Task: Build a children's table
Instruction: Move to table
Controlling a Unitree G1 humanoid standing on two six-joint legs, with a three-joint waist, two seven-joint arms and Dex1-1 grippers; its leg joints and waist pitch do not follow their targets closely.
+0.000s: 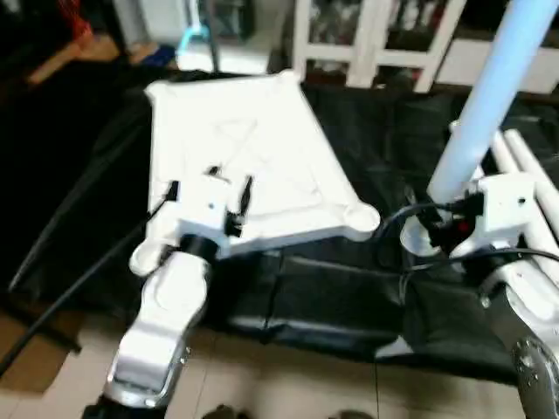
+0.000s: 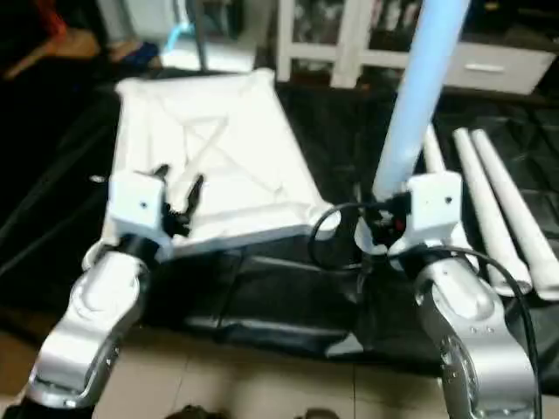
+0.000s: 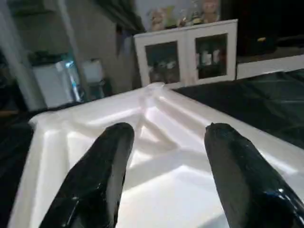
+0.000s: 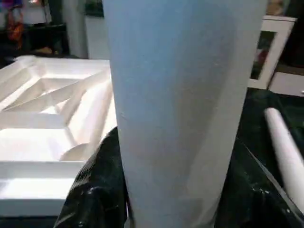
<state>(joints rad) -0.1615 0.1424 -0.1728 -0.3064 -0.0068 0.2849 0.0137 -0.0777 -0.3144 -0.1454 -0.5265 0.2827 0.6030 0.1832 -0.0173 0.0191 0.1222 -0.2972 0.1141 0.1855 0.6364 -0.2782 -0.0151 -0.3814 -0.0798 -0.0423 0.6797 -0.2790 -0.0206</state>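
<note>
The table top [image 1: 253, 166] is seen from above by both head views; it is viewed closely by the left wrist camera, while the held leg [image 4: 185, 109] is faced closely by the right wrist camera.

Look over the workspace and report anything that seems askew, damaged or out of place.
Nothing stands out. The table top lies ribbed side up on the black sheet, as assembly needs. The right gripper holds one leg upright beside it, and the spare legs lie together nearby.

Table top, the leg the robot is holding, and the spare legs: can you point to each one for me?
Table top [image 1: 262, 148], left eye view, middle of its ribbed underside.
Held leg [image 2: 419, 96], right eye view, tube above the right gripper [image 2: 393, 218].
Spare legs [image 2: 493, 201], right eye view, middle of one lying tube.
</note>
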